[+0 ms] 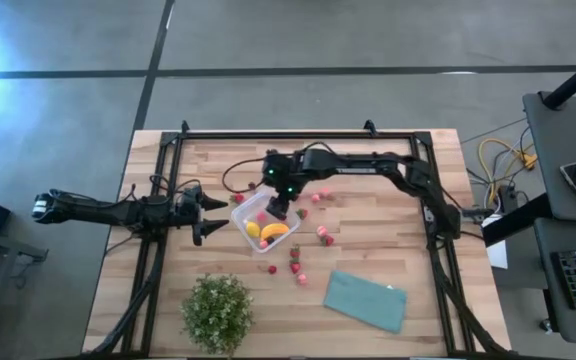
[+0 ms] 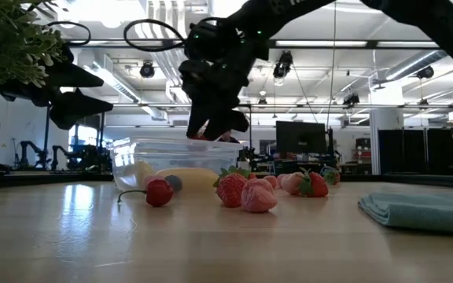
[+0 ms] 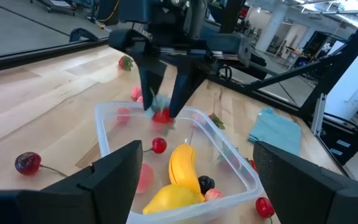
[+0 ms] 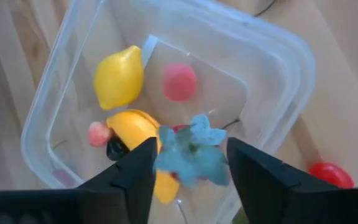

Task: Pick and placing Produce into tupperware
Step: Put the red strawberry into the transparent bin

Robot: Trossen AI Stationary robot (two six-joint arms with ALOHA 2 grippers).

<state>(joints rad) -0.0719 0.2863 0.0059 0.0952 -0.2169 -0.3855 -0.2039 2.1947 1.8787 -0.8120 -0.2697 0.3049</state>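
Observation:
The clear tupperware (image 1: 240, 213) stands left of the table's middle and holds a yellow banana (image 3: 184, 163), a yellow round fruit (image 4: 118, 76) and a few small red and pink fruits. My right gripper (image 1: 279, 208) hangs over it, pointing steeply down, fingers apart. A red strawberry (image 3: 161, 115) with a green leafy top (image 4: 191, 155) sits between its fingertips, above the tupperware's inside. My left gripper (image 1: 208, 215) waits open at the tupperware's left side, holding nothing. Several strawberries (image 1: 323, 237) lie loose on the table to the right of the tupperware. My right gripper has the strawberry (image 4: 194, 163) between its two fingertips, coming from above at a slant, over the open tupperware. The fruit shows blurred in the gap, and I cannot tell whether the fingers touch it or have let it go.
A teal folded cloth (image 1: 366, 300) lies near the front right, and a green potted plant (image 1: 216, 312) stands at the front left. A dark frame (image 1: 298, 135) runs around the wooden table. A cherry-like fruit (image 3: 28, 163) with a stem lies on the table beside the tupperware.

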